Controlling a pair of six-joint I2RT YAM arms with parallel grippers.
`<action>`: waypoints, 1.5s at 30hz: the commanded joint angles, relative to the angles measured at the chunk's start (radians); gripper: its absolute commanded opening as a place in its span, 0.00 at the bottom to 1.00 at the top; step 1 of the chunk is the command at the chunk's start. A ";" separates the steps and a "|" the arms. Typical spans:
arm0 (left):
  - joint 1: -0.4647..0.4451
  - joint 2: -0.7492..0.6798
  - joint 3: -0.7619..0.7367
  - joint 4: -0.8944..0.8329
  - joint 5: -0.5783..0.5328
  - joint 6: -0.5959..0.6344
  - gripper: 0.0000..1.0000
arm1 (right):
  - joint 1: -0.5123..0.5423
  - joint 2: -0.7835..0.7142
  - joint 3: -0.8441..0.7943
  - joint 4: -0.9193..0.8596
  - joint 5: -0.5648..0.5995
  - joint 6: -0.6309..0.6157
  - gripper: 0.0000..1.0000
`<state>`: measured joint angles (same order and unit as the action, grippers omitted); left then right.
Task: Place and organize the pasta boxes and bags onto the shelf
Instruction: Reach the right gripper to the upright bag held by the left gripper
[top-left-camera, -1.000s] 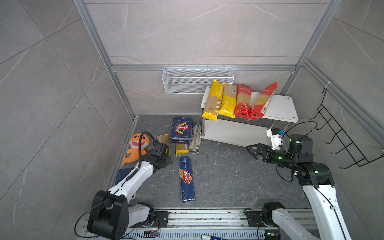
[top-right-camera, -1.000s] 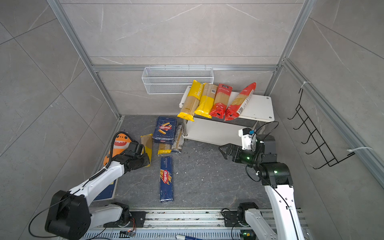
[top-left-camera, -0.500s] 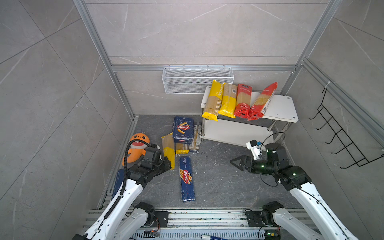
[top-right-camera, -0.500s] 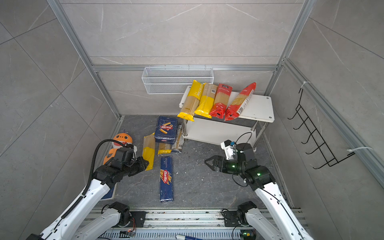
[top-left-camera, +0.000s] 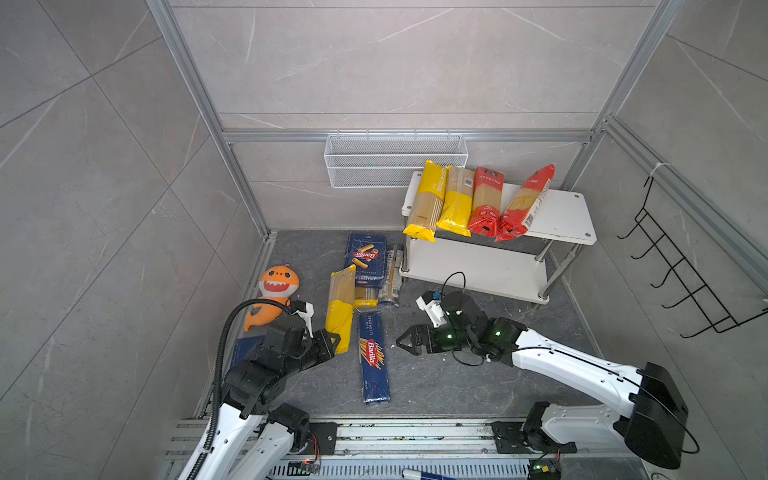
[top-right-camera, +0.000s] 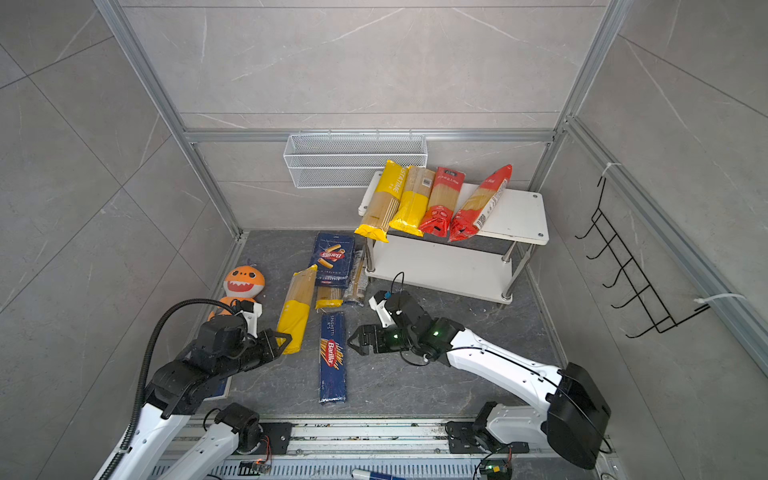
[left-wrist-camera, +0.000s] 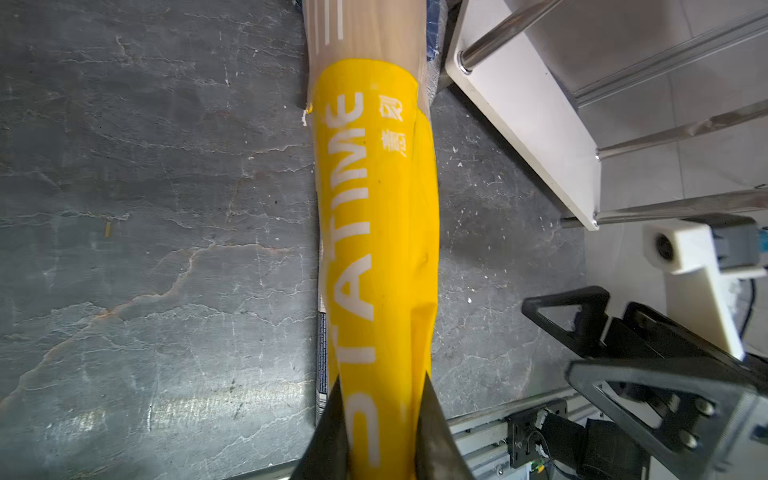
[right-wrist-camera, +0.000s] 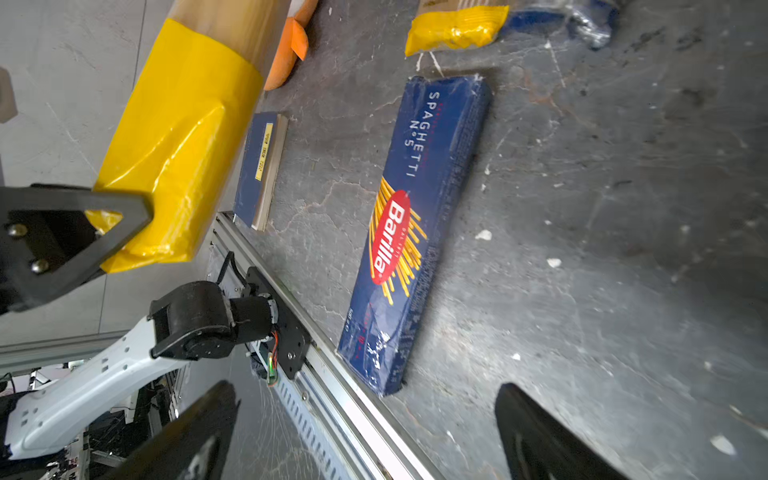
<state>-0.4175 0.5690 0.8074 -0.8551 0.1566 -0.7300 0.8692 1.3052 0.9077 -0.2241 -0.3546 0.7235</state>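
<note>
My left gripper is shut on the near yellow end of a spaghetti bag, whose far end points toward the wider Barilla box. The long Barilla box lies flat on the floor between the two grippers. My right gripper is open and empty just right of that box. The white shelf carries several bags across its top board. Two more bags lie on the floor by the wider box.
An orange shark plush and a flat blue book lie at the left. A white wire basket hangs on the back wall and a black hook rack on the right wall. A metal rail runs along the front.
The left arm has drawn back toward the front, carrying the yellow-ended bag rightward away from the plush. The right gripper has swung from beside the shelf leftward to the long box.
</note>
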 joint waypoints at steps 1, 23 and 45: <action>-0.003 -0.049 0.087 0.146 0.061 0.028 0.00 | 0.021 0.059 0.063 0.188 0.002 0.065 0.99; -0.003 -0.115 0.082 0.303 0.228 -0.042 0.00 | 0.128 0.379 0.223 0.610 -0.038 0.265 0.99; -0.003 -0.158 0.032 0.292 0.203 -0.039 0.27 | 0.149 0.387 0.303 0.580 -0.061 0.280 0.24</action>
<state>-0.4164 0.4339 0.8074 -0.7757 0.3298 -0.8192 0.9947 1.7130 1.1881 0.4107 -0.3939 1.0603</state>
